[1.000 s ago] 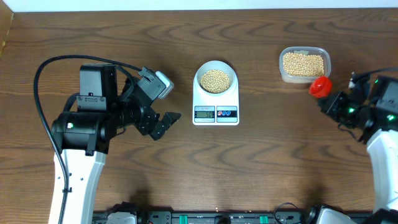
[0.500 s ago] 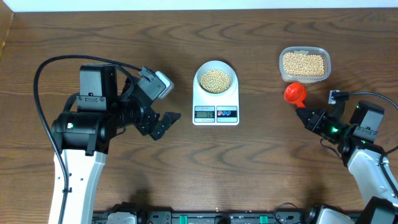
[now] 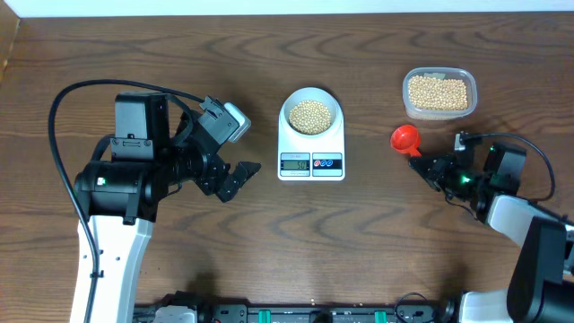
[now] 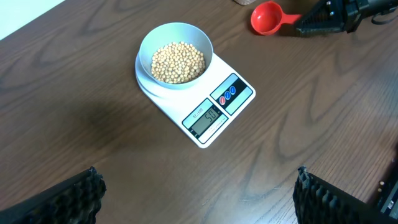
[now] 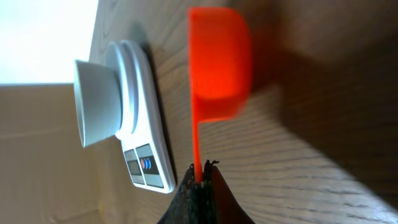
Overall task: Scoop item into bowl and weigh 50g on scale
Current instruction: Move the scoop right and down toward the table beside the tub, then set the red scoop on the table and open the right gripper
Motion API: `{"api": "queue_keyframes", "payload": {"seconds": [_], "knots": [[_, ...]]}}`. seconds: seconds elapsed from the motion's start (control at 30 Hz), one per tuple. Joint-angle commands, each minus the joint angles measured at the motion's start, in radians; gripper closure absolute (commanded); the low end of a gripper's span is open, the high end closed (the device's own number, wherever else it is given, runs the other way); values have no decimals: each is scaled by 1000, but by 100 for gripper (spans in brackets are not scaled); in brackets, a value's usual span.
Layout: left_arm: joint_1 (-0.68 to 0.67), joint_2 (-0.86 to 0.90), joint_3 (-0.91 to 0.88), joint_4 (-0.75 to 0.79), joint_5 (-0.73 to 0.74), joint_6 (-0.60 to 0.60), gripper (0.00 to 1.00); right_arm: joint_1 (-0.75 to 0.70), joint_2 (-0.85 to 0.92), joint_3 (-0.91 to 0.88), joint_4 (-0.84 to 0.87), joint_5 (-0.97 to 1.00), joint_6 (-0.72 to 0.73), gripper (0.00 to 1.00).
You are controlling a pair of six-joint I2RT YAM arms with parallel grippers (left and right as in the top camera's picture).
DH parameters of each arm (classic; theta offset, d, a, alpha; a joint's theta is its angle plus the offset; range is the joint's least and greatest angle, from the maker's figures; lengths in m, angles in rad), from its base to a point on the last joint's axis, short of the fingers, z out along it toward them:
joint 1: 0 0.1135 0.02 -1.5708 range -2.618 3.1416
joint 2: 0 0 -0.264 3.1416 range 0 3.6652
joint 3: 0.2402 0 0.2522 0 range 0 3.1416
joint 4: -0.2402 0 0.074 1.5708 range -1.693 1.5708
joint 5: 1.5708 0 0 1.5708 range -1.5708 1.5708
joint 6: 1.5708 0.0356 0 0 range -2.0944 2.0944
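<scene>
The scale (image 3: 311, 154) sits mid-table with the bowl (image 3: 310, 114) on its far half, and the beans (image 4: 178, 61) heaped inside the bowl. The display (image 4: 205, 118) appears to read fifty, though the digits are small. More beans fill a clear tub (image 3: 439, 93), right of the scale and a little farther back.

The right claw (image 3: 421, 164) is pressed together on the thin handle of a red scoop (image 3: 404, 137), right of the scale, between it and the tub. The handle's long axis runs from the claw up-left to the cup, so the cup end faces the scale. The cup looks empty and hangs low over the table (image 3: 377, 224).

The left claw (image 3: 240, 178) is spread wide and holds nothing, left of the scale.

Judging by the reading, the weighing looks about done. Any further move, whether topping up or setting the scoop down, falls to the right arm, which is nearer both tub and scoop.
</scene>
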Motion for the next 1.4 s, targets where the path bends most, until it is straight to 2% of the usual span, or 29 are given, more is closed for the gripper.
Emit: {"api": "queue_keyframes", "payload": {"seconds": [0.0, 0.1, 0.17, 0.3, 0.53, 0.67, 0.73, 0.8, 0.97, 1.17, 1.27, 1.37], "knots": [[6, -5, 29, -1, 20, -5, 1, -21, 68, -3, 41, -55, 62, 98], [6, -5, 29, -1, 20, -5, 1, -21, 107, -3, 95, -88, 61, 90], [6, -5, 29, -1, 20, -5, 1, -28, 122, -3, 93, -88, 60, 79], [6, -5, 29, -1, 20, -5, 1, -39, 126, -3, 90, -66, 38, 70], [6, -5, 29, -1, 20, -5, 1, -38, 126, -3, 90, -61, 38, 63], [6, -5, 29, -1, 20, -5, 1, -38, 126, -3, 90, -48, 38, 52], [6, -5, 29, -1, 20, -5, 1, -38, 126, -3, 90, -26, 29, 39], [6, -5, 29, -1, 20, -5, 1, -38, 124, -3, 92, 7, 2, 1], [6, -5, 29, -1, 20, -5, 1, -38, 97, 2, 95, 80, -118, 1], [6, -5, 29, -1, 20, -5, 1, -39, -38, 2, 65, 318, -243, 1], [6, -5, 29, -1, 20, -5, 1, -39, -156, 2, -4, 494, -334, 1], [6, -5, 29, -1, 20, -5, 1, -36, -234, 2, -94, 529, -401, 1]]}}
